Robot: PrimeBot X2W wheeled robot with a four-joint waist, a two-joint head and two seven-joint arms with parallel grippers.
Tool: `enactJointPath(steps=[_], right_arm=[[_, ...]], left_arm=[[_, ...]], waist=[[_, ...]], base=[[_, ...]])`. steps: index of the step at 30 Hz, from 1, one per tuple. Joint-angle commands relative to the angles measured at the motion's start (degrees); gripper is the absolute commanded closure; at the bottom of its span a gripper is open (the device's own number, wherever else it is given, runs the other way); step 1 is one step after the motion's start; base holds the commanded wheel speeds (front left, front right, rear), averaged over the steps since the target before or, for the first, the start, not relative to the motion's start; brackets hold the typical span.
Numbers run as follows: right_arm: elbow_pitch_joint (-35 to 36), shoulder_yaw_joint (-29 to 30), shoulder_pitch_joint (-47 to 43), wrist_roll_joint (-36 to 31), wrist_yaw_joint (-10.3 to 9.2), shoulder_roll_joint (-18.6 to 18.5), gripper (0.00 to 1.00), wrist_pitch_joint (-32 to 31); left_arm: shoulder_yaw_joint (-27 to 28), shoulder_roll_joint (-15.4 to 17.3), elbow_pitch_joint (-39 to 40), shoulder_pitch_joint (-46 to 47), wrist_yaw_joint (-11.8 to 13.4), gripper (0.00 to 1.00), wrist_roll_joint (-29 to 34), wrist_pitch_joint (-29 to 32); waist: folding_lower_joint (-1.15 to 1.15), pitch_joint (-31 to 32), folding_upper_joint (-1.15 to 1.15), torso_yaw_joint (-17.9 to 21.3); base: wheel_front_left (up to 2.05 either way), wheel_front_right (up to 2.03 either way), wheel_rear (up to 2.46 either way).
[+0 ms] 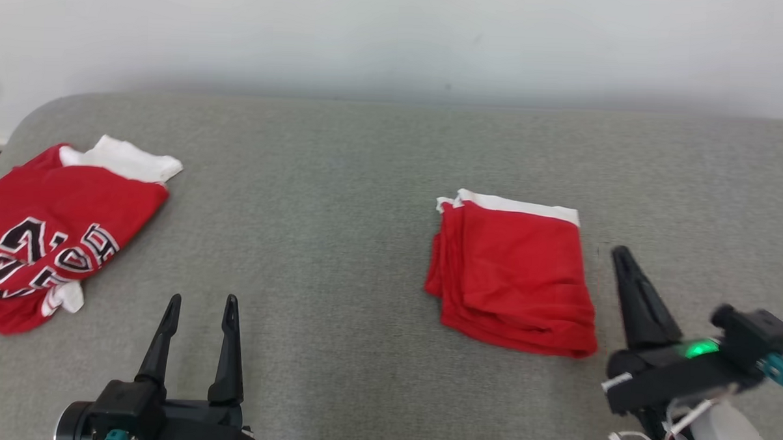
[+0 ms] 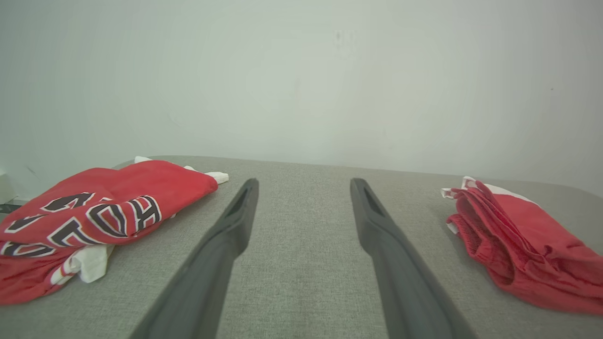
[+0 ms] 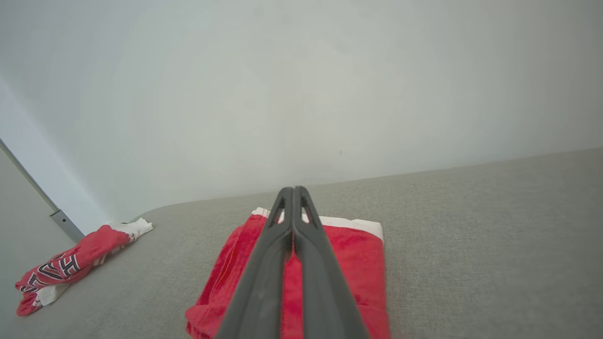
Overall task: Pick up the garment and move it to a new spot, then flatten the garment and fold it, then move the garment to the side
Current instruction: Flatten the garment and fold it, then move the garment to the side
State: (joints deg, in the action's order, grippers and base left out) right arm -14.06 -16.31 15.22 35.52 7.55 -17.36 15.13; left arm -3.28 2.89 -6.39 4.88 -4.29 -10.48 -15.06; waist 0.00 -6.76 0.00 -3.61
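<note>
A red garment (image 1: 513, 276) with a white band lies folded in a neat rectangle on the grey padded surface (image 1: 333, 198), right of centre. It also appears in the left wrist view (image 2: 527, 245) and under my fingers in the right wrist view (image 3: 348, 263). My right gripper (image 1: 621, 254) is shut with nothing in it, just off the folded garment's right edge. A second red garment (image 1: 59, 234) with black-and-white lettering lies crumpled at the far left (image 2: 103, 212) (image 3: 70, 263). My left gripper (image 1: 203, 298) stands open and holds nothing (image 2: 305, 181), near the front edge between the two garments.
The grey surface ends in a rounded far edge against a pale wall (image 1: 397, 44). Its left corner curves away just beyond the crumpled garment. Bare grey cloth lies between the two garments and to the right of the folded one.
</note>
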Motion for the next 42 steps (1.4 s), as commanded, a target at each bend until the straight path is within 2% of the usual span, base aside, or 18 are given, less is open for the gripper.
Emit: enactJointPath(steps=[1,12,13,16,32,42], right_arm=[[0.5,0.8,-1.3,-0.6,-0.14,0.4,1.00,0.0],[5.1,10.6,-11.4,-8.5,-0.14,2.9,1.00,0.0],[5.2,11.0,-12.2,-8.9,-0.14,3.2,0.96,0.0],[5.1,11.3,-13.9,-10.2,-0.14,3.6,0.00,0.0],[4.7,13.8,-19.2,-16.2,-0.14,6.8,0.00,0.0],[4.3,13.7,-19.2,-16.7,-0.14,7.1,0.00,0.0]], left_arm=[[0.3,0.0,-0.2,-0.5,-0.2,0.00,0.4,-0.2],[2.5,0.0,-1.3,-3.3,-1.5,0.00,1.7,-0.2],[2.6,0.0,-1.4,-3.6,-1.6,0.00,1.9,-0.2],[3.0,0.0,-1.8,-4.6,-1.8,0.00,2.7,-0.2],[3.4,0.4,1.1,-11.0,-2.9,0.00,3.2,-0.2],[3.2,0.3,1.4,-11.5,-3.1,0.00,2.7,-0.2]], waist=[[0.00,1.1,0.00,1.6],[0.00,3.6,0.00,4.4],[0.00,3.8,0.00,4.5],[0.00,4.5,0.00,4.4],[0.00,6.9,0.00,2.2],[0.00,6.9,0.00,1.8]], base=[[0.00,0.00,0.00],[0.00,0.00,0.00],[0.00,0.00,0.00],[0.00,0.00,0.00],[0.00,0.00,0.00],[0.00,0.00,0.00]])
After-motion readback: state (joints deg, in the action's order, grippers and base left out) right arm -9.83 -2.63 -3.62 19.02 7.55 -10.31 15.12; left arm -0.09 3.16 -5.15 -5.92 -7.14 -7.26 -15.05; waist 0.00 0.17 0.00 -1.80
